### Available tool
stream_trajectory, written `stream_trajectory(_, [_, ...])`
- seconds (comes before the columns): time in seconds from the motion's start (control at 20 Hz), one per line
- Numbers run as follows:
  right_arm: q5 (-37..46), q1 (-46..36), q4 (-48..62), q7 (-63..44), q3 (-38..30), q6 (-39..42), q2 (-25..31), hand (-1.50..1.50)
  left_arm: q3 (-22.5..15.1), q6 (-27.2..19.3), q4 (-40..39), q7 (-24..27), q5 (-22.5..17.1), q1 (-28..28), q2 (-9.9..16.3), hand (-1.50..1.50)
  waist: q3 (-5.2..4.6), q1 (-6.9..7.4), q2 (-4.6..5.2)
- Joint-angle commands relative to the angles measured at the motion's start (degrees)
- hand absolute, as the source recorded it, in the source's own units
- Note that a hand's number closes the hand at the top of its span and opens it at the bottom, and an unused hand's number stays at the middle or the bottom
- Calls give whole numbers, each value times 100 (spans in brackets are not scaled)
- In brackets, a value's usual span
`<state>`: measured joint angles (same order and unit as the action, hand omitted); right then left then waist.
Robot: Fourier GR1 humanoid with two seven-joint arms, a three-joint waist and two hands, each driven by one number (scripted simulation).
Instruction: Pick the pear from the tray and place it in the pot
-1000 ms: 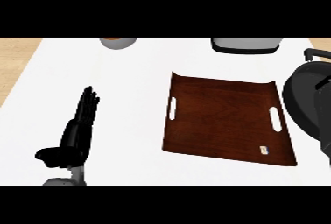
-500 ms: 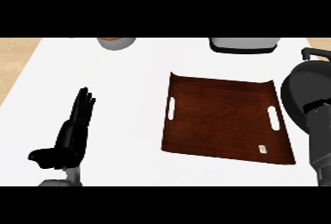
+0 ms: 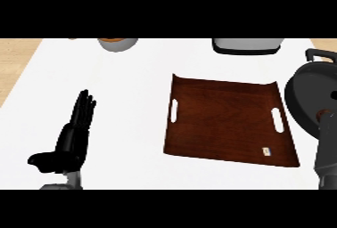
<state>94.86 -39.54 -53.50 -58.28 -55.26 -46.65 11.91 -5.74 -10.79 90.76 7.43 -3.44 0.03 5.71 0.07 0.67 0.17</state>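
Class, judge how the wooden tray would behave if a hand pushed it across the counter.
The tray looks flat and rigid, so it would probably slide as one piece without tipping. Pushed at a corner, it may swivel. Its slots suggest lifting is easier from both ends.

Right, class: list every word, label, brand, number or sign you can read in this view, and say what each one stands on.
No text can be read anywhere in the head view.
Small pale label near the front right corner of the brown tray: too small to read.
Pot, left hand, and the grey vessels at the far edge: no markings show.
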Motion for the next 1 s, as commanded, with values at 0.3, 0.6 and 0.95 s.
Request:
stream_trajectory(0.3, [-41,636,-1488,-348,-167,-2280,-1163,-150,-111,-119,162,-32,142,165,-100,0,-7,-63,-30])
stream_trajectory(0.6, [60,1526,-2114,-808,602,-2441,-1184,-150,-74,-24,21,33,93,163,-126,0,-12,-39,-40])
stream_trajectory(0.95, [-151,3173,-3535,-1634,1866,-2065,-1191,-150,170,25,74,-120,-1,8,12,0,-12,-98,-54])
